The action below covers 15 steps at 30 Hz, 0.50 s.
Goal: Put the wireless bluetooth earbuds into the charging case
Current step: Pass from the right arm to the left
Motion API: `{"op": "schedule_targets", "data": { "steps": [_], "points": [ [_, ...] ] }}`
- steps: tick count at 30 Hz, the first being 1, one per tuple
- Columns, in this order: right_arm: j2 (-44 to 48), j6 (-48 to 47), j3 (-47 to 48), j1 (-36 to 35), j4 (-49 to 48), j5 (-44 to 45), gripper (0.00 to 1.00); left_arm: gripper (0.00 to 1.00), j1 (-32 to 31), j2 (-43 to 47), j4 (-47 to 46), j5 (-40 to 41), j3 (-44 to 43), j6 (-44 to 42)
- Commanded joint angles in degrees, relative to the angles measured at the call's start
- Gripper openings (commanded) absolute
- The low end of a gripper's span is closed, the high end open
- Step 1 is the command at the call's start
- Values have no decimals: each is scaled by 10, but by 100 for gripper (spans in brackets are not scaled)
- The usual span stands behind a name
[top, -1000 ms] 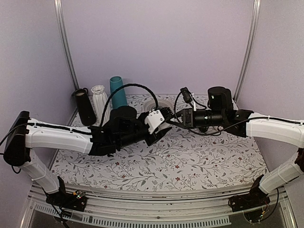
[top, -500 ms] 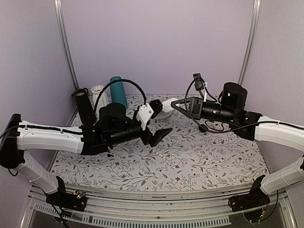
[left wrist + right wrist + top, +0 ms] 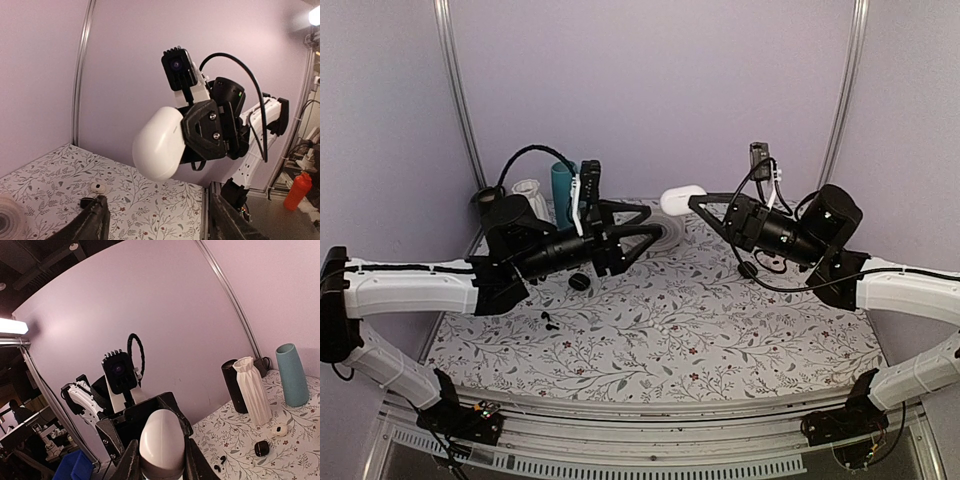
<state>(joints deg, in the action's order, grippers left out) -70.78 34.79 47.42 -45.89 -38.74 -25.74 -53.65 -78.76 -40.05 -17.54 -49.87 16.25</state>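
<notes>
White charging case (image 3: 682, 199), teal vase (image 3: 291, 375), black vase (image 3: 234, 386), lilac walls (image 3: 650, 90), floral-print table cover (image 3: 720, 330)

One white charging case (image 3: 161, 440), bottom centre, clamped in right gripper (image 3: 161, 452); three vases (image 3: 254, 390) at right; specks beneath, possibly black earbuds (image 3: 218, 462).

Three vases are in view: one black vase (image 3: 234, 385), one white ribbed vase (image 3: 255, 390) and one teal vase (image 3: 291, 375). At least three charging cases can be counted: one white charging case (image 3: 682, 199) held in the air, plus one small white case (image 3: 279, 429) and one small black case (image 3: 261, 447) on the table. The left wrist view shows another pale and dark pair, which may or may not be the same two. There are also two black earbuds (image 3: 221, 458), one white roll (image 3: 9, 220) and two robot arms, the left arm (image 3: 420, 285) and the right arm (image 3: 910, 285).
</notes>
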Motion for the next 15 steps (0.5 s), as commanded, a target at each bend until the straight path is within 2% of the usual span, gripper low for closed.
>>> {"op": "schedule_targets", "data": {
  "steps": [1, 7, 15],
  "points": [
    [4, -3, -6, -14, -87, 17, 3, 67, 11, -15, -79, -78, -17, 99],
    [-9, -8, -4, -22, -109, 11, 3, 58, 20, -33, -119, -120, -37, 163],
    [-21, -18, 7, -30, -113, 3, 3, 53, 30, -43, -161, -137, -45, 222]
  ]
}}
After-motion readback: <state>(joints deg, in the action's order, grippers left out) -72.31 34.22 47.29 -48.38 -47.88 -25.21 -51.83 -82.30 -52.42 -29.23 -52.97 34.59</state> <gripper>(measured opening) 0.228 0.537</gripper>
